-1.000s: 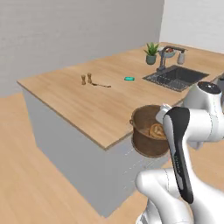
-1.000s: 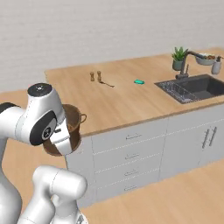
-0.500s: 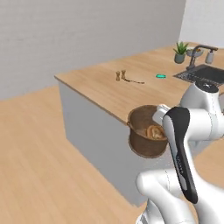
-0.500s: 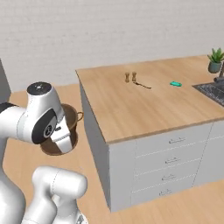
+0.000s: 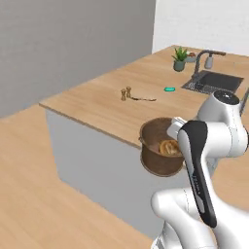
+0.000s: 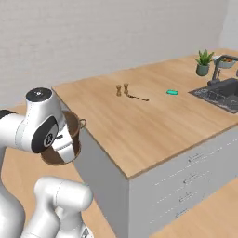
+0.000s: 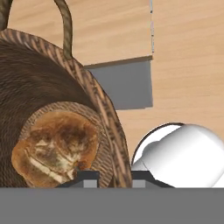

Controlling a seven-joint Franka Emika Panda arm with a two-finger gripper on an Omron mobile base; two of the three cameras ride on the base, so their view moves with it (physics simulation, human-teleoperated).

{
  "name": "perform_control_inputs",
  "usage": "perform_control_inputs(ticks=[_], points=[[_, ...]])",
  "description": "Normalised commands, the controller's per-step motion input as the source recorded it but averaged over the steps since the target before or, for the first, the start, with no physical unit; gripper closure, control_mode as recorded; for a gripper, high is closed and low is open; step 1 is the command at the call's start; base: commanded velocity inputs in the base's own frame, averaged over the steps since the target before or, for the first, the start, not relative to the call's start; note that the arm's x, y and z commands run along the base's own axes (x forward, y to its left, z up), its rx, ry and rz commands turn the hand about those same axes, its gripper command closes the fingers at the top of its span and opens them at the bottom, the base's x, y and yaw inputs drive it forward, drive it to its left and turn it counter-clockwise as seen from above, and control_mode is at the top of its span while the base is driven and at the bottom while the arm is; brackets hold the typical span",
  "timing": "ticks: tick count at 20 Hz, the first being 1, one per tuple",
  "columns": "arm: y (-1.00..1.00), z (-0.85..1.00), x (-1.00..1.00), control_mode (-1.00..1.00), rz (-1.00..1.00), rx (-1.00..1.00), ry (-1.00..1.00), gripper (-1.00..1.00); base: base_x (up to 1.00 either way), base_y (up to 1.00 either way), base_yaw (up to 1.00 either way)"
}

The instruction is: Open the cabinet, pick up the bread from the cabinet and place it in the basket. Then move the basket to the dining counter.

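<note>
a white robot arm carries the basket (image 5: 160, 153) in mid-air beside the near edge of the dining desk (image 5: 116, 104), with the bread (image 7: 54, 146) lying on the basket's woven bottom, as the hand view makes plain. the tool (image 7: 114, 177) is closed nearly all the way, its two dark tips pinching the basket's rim wall between them, one tip inside and one outside, so the load hangs from that one hold with its thin hoop handle (image 7: 65, 26) arching free above. from the left base view the basket rides just off the desk's front edge, its base below the level of the wooden top; from the right base view it is tucked close against the arm, near the desk's corner and the grey side panel. farther back on the top stand two small pepper mills (image 6: 122, 89), a dark utensil (image 6: 138, 97) just beside them, and a small green object (image 6: 172, 92) well apart from them; beyond those are the inset sink (image 6: 222, 93), the curved tap (image 6: 217, 69) and the potted plant (image 6: 203, 62). judged from this, the bread stage is done and the last stage, delivering the basket, is under way; the next move calls for lifting it clear of the desk's edge, bringing it over open wood, setting it down level and only then releasing.
</note>
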Motion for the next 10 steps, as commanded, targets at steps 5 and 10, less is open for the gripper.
perform_control_inputs(ticks=[5,10], points=[[0.0,0.0,0.0,1.0,0.0,0.0,0.0,1.0,0.03,0.36,-0.8],[0.0,0.0,0.0,1.0,0.0,0.0,0.0,1.0,0.0,0.35,-0.79]])
